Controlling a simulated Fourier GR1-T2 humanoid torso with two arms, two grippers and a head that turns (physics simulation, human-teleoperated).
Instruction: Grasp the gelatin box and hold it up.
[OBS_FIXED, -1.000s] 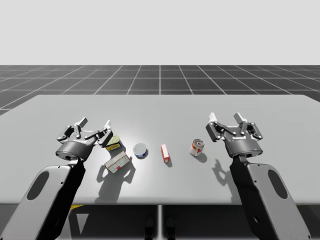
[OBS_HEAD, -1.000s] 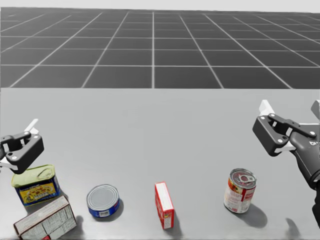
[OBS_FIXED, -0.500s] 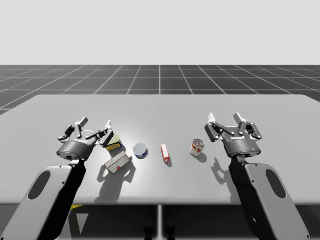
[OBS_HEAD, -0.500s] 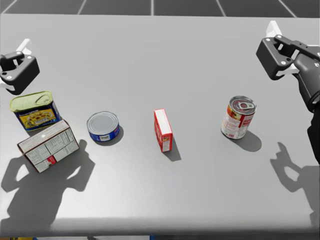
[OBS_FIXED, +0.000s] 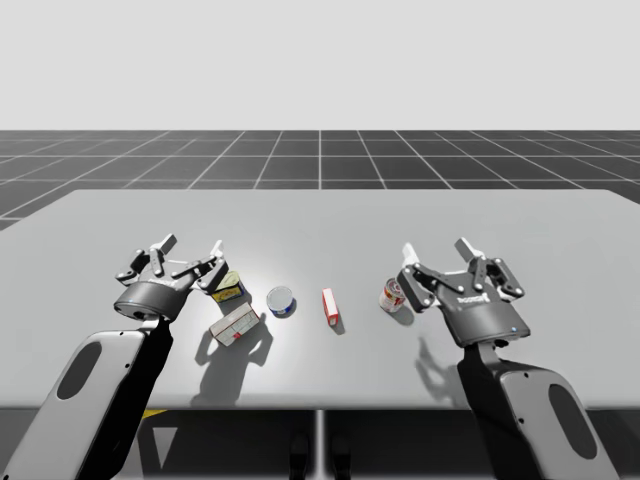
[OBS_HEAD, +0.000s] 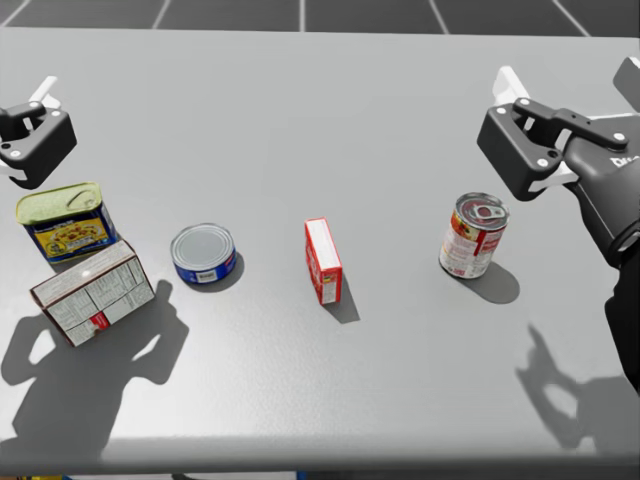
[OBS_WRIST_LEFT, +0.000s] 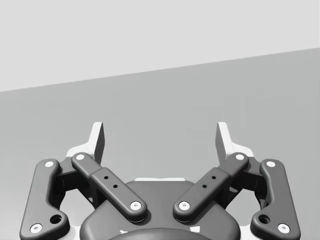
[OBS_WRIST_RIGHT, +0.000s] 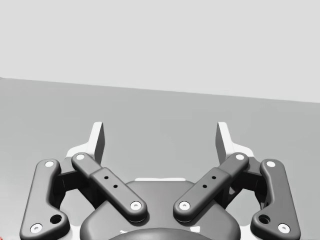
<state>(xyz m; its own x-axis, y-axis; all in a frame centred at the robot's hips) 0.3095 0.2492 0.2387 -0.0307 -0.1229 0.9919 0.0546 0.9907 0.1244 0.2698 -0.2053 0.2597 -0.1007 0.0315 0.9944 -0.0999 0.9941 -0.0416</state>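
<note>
The gelatin box (OBS_HEAD: 323, 260) — small, red, set on a narrow edge — is standing in the middle of the desk (OBS_HEAD: 300, 120), between the blue can (OBS_HEAD: 204, 253) and the red-and-white can (OBS_HEAD: 473, 234) and apart from both. My right pincer (OBS_HEAD: 568, 85) is hovering just beyond that can, fingers spread wide with nothing between them. I judge it should be swinging inward without clipping the can, then dropping squarely over the box's thin faces. My right arm is reaching in from the near edge, fingers pointing away. My left pincer (OBS_FIXED: 190, 250), also gaping, is hanging beside the yellow-topped tin (OBS_HEAD: 62, 220).
</note>
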